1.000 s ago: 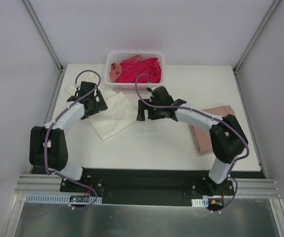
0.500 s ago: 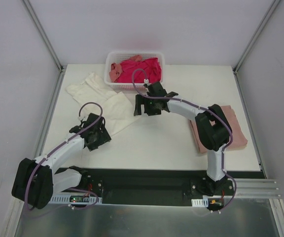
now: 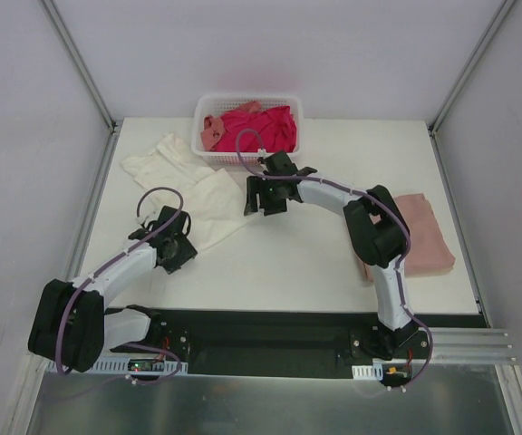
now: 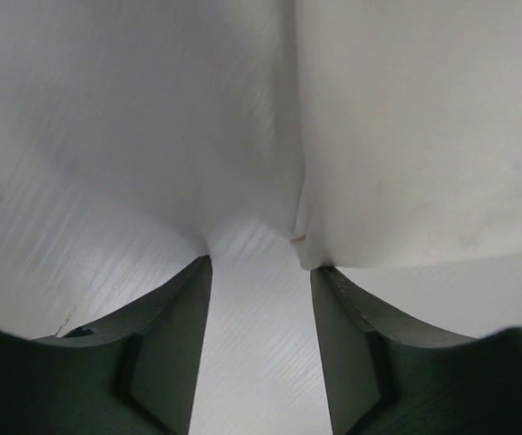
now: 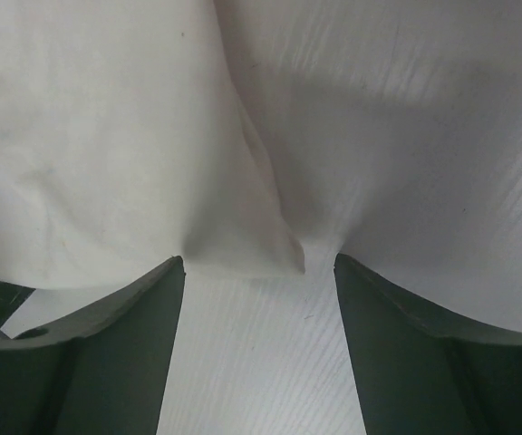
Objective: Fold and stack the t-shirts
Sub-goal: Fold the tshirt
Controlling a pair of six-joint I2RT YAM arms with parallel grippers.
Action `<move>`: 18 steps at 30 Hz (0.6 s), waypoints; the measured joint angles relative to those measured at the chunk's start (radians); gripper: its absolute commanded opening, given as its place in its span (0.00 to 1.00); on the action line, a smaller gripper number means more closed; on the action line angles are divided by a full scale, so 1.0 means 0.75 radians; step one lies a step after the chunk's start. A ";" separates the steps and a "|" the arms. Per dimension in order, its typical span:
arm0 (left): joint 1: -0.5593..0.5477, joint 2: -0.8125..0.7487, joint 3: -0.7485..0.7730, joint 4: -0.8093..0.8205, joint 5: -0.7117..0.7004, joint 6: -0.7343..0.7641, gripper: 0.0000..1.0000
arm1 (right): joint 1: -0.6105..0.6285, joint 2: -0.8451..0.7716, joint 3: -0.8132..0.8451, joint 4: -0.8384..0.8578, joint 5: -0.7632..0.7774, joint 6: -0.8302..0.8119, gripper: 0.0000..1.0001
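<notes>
A cream t-shirt [image 3: 202, 195] lies spread on the left of the white table [image 3: 297, 263]. My left gripper [image 3: 178, 252] sits low at its near edge. In the left wrist view the left gripper [image 4: 261, 263] is open, bare table between the fingers, and a corner of the cream t-shirt [image 4: 406, 136] touches the right fingertip. My right gripper [image 3: 261, 201] stands at the shirt's right edge. The right wrist view shows the right gripper [image 5: 259, 263] open, a cream t-shirt [image 5: 89, 136] corner lying just ahead between its tips. A dusty pink t-shirt [image 3: 424, 236] lies folded at the right.
A white lattice basket [image 3: 247, 97] stands at the back centre, holding a magenta-red t-shirt [image 3: 256, 127] and a salmon one [image 3: 213, 131]. The right arm stretches across the table's middle from the pink shirt's side. Walls close in the table on three sides.
My left arm has swung from the shirt's far left corner down to its near edge. The right gripper has crept left to the shirt's right edge. Both jaws have narrowed.
</notes>
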 measured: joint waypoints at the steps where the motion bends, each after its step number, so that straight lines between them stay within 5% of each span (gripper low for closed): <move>1: 0.013 0.012 0.000 0.015 0.005 -0.001 0.40 | -0.002 0.008 0.005 -0.004 -0.004 0.005 0.54; 6: 0.035 0.064 0.002 0.083 0.044 0.011 0.17 | -0.006 0.037 0.017 -0.014 -0.017 0.015 0.34; 9: 0.036 0.096 0.008 0.121 0.077 0.024 0.00 | -0.010 0.051 0.021 -0.015 -0.031 0.020 0.13; 12: 0.036 0.143 0.035 0.149 0.114 0.048 0.00 | -0.015 0.061 0.022 -0.016 -0.054 0.031 0.01; 18: 0.025 0.156 0.036 0.188 0.182 0.082 0.00 | -0.025 0.048 -0.028 0.035 -0.072 0.042 0.01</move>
